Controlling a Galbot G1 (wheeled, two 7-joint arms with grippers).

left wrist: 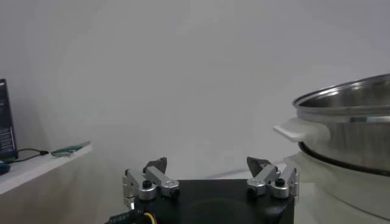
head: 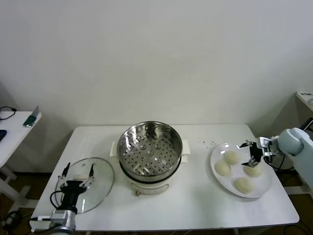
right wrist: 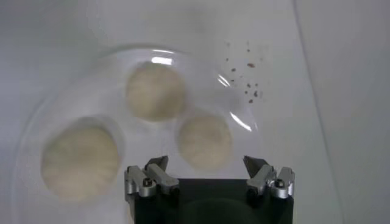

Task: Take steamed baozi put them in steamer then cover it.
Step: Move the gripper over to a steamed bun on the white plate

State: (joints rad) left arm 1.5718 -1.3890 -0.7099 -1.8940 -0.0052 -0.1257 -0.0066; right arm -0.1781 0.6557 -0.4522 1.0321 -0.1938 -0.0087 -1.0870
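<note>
- L gripper [head: 77, 172] lower left of head view, fingers spread, over glass lid [head: 100, 188] on table [head: 195, 205].
- Steamer [head: 149, 148] frame center, uncovered, I see nothing inside.
- R gripper [head: 251, 152] right side, fingers spread, above white plate [head: 215, 157].
- 4 baozi [head: 243, 184] sit on the plate; I get 3 in R wrist cam.
- Dark crumbs [head: 210, 143] just beyond plate.

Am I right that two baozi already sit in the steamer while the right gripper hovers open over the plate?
Not quite: the steamer is empty in the head view; all four baozi are on the plate. The right gripper does hover open over it.
</note>
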